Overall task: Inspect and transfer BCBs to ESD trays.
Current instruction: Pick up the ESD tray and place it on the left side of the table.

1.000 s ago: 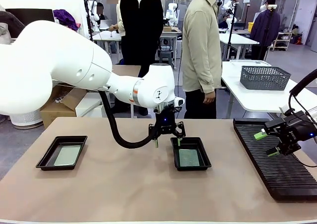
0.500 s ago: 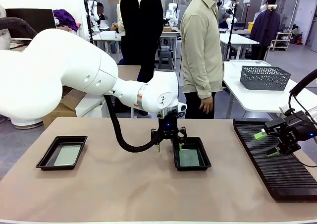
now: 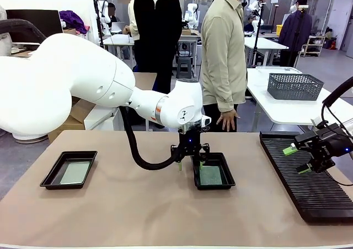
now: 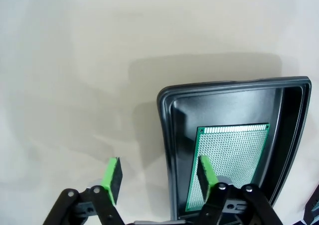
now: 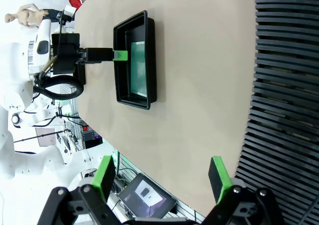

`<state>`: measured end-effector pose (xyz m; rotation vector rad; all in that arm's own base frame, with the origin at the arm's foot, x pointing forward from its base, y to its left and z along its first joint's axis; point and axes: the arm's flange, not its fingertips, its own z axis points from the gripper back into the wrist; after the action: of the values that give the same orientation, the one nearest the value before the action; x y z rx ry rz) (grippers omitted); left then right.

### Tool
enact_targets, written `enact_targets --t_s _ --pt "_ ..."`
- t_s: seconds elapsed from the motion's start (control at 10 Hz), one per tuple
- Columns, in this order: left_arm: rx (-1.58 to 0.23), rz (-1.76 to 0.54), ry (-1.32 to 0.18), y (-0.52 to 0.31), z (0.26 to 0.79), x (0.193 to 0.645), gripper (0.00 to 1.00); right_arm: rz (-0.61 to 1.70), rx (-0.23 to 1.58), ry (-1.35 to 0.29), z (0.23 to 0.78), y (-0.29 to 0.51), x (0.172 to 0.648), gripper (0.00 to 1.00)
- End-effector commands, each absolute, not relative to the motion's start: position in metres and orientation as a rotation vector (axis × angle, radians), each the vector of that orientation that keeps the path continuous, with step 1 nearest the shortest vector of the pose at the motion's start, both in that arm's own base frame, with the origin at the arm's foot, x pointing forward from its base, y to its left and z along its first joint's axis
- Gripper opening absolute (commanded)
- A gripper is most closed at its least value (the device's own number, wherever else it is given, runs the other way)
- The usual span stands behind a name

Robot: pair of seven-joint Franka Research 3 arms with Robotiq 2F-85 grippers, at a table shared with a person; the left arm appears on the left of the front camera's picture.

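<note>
Two black ESD trays lie on the table. The left tray (image 3: 51, 178) holds a pale green BCB (image 3: 75, 172). The middle tray (image 3: 227, 171) holds a green perforated BCB (image 3: 210, 175). My left gripper (image 3: 190, 162) hangs low at the middle tray's left rim, open. In the left wrist view the left gripper (image 4: 158, 177) straddles that tray's rim (image 4: 167, 135): one pad is over the BCB (image 4: 234, 155), the other over bare table. My right gripper (image 3: 300, 160) hovers open and empty above the ribbed rack. In the right wrist view the right gripper (image 5: 162, 177) faces the middle tray (image 5: 119, 60).
A long black ribbed rack (image 3: 309, 188) fills the table's right side. A grey mesh basket (image 3: 295, 86) stands on a white table behind it. Two people stand past the far edge, one with a hand (image 3: 226, 118) hanging near it. Bare table lies between the trays.
My left gripper has moved down and slightly right onto the middle tray's left rim, and its jaws have narrowed a little. The right arm has stayed still.
</note>
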<state>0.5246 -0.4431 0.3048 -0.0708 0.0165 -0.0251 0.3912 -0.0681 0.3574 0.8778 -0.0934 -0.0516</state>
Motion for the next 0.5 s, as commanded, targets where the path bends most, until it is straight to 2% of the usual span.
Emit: enact_targets --t_s 0.0,0.4 --pt "-0.055 0.002 -0.022 -0.4338 0.3047 0.5186 0.76 -0.061 0.877 -0.096 0.3588 -0.0674 0.3914 1.0" --pt "-0.05 -0.005 -0.029 -0.4342 0.3079 0.5195 0.62 -0.061 0.877 -0.096 0.3588 -0.0674 0.3914 1.0"
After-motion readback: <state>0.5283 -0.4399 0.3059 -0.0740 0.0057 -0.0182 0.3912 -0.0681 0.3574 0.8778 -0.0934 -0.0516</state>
